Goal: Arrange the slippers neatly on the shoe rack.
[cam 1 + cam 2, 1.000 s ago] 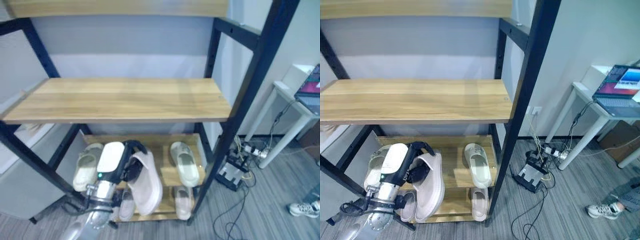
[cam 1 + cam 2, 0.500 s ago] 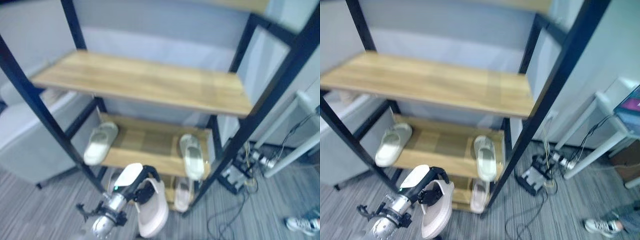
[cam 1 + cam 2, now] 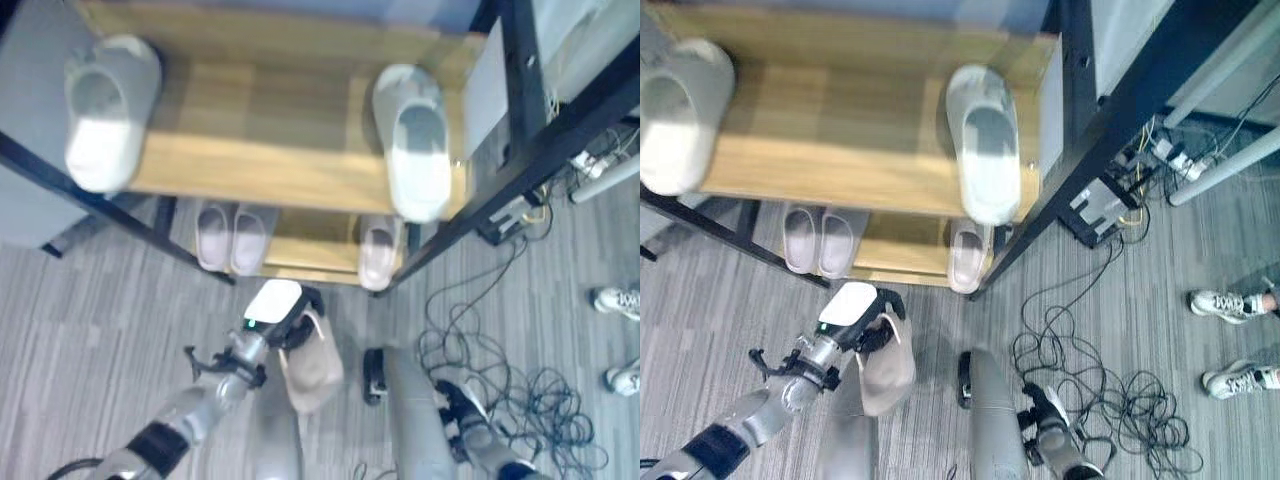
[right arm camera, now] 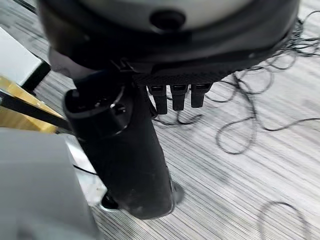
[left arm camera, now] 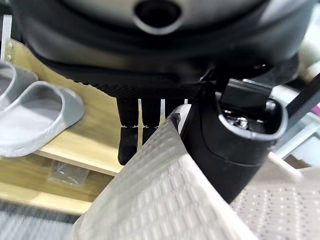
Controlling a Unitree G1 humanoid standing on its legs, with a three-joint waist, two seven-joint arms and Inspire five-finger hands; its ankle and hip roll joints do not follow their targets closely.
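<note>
My left hand (image 3: 274, 304) is shut on a pale pink slipper (image 3: 312, 366), held over the floor just in front of the shoe rack (image 3: 270, 120). In the left wrist view the fingers (image 5: 129, 135) and thumb (image 5: 235, 145) pinch the slipper (image 5: 165, 200). Two pale grey slippers (image 3: 105, 110) (image 3: 415, 140) lie far apart on the middle shelf. On the bottom shelf (image 3: 310, 250) a pink pair (image 3: 232, 236) stands at the left and a single pink slipper (image 3: 378, 250) at the right. My right hand (image 3: 1050, 440) hangs low over the floor, relaxed and holding nothing.
The rack's black posts (image 3: 560, 120) slant down at the right. Tangled cables (image 3: 500, 340) and a black box (image 3: 515, 215) lie on the grey floor right of the rack. A person's white shoes (image 3: 620, 300) (image 3: 625, 378) stand at the far right.
The camera has tipped down towards the floor. My left hand, still shut on the pink slipper, has come away from the lower shelf and now hangs in front of the rack.
</note>
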